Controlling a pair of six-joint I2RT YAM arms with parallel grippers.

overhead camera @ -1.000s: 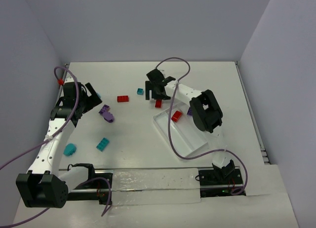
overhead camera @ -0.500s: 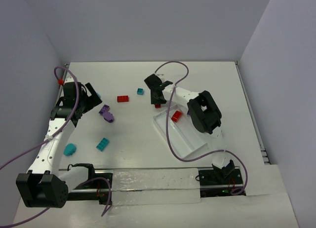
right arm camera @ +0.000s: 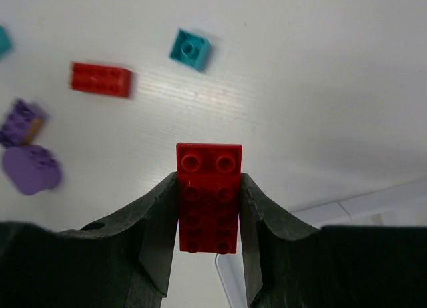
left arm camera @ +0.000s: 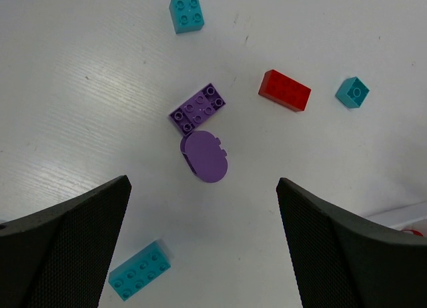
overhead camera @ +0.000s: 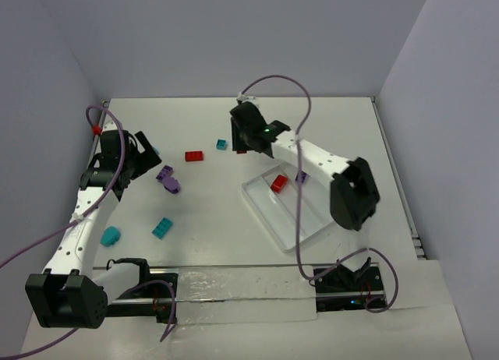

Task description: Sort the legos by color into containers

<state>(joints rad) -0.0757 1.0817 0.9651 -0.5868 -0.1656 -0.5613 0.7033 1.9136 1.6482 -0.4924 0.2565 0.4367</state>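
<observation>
Showed the right gripper [right arm camera: 208, 208] clamped on a red brick [right arm camera: 208, 171], one finger pressed to each long side, studs facing the wrist camera. Placed a small teal brick [right arm camera: 191, 49] ahead of those fingertips and a second red brick [right arm camera: 101, 79] ahead and to their left, both flat on the table. Caught a corner of the white tray [right arm camera: 347, 205] just to the right of that gripper. Showed the left gripper [overhead camera: 143, 156] spread wide and holding nothing. Set a studded purple brick [left arm camera: 200, 108] and a rounded purple brick [left arm camera: 205, 156], touching each other, straight ahead between its fingers [left arm camera: 67, 241]. Put a long teal brick [left arm camera: 139, 279] close beside one finger and a square teal brick [left arm camera: 187, 14] farther ahead. From above, found a third red brick [overhead camera: 278, 183] lying in the tray, behind the right gripper; could not tell which compartment.
</observation>
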